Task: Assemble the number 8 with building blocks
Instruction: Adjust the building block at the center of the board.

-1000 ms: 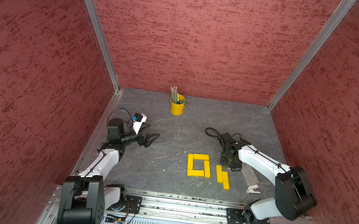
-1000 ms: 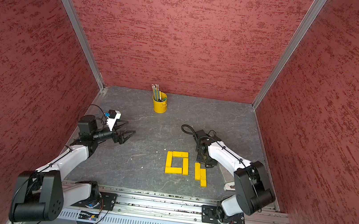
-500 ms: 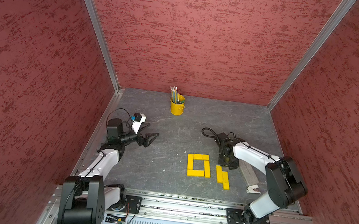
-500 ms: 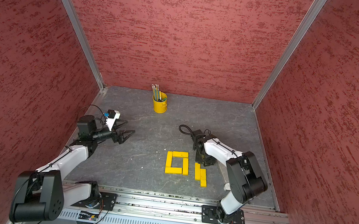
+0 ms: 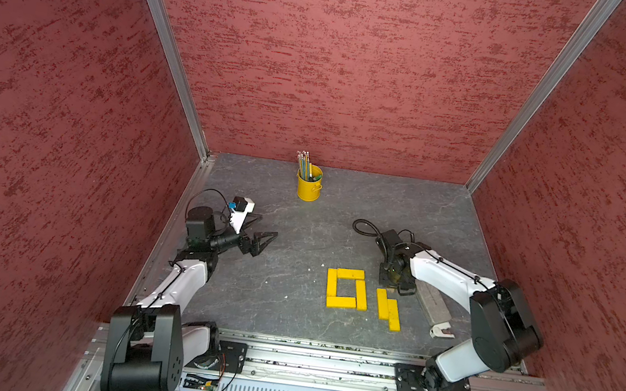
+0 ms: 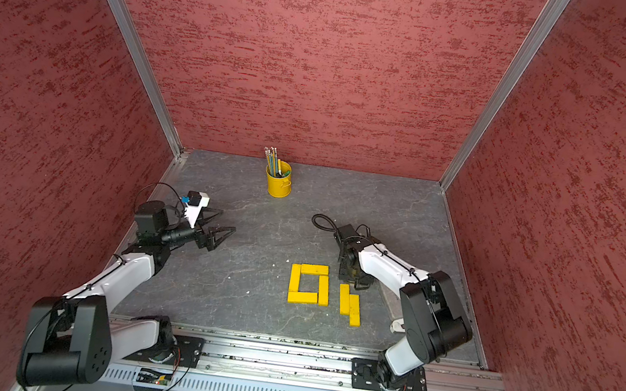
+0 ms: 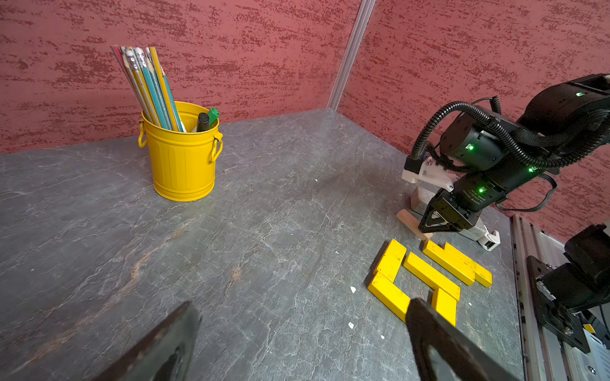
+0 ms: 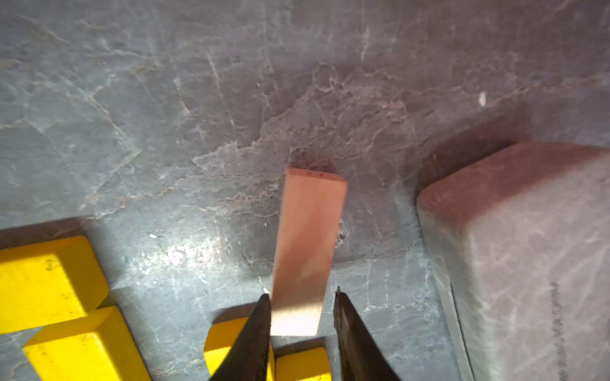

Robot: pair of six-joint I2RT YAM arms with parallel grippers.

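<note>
The right gripper (image 8: 301,294) points straight down at the near end of the tan plank (image 8: 310,237). Its jaws are set narrow and straddle that end: one fingertip (image 8: 257,325) meets the plank's edge, the other stands a sliver clear (so no firm clamp shows). The tan plank lies flat on the slate table (image 5: 287,258), right of centre, between the yellow loop (image 5: 350,274) and the grey slab (image 5: 432,302). Its near end is just beside the far end of the two loose yellow planks (image 5: 383,303); whether they touch I cannot tell. The yellow loop is a closed square of four planks, the only part of the number 8 that stands so far. The two loose yellow planks lie side by side just right of it, staggered lengthwise and touching each other. The left gripper (image 5: 267,226) hangs above bare table well to the left, jaws spread wide, holding nothing. A yellow pencil bucket (image 5: 308,188) stands near the far wall.
</note>
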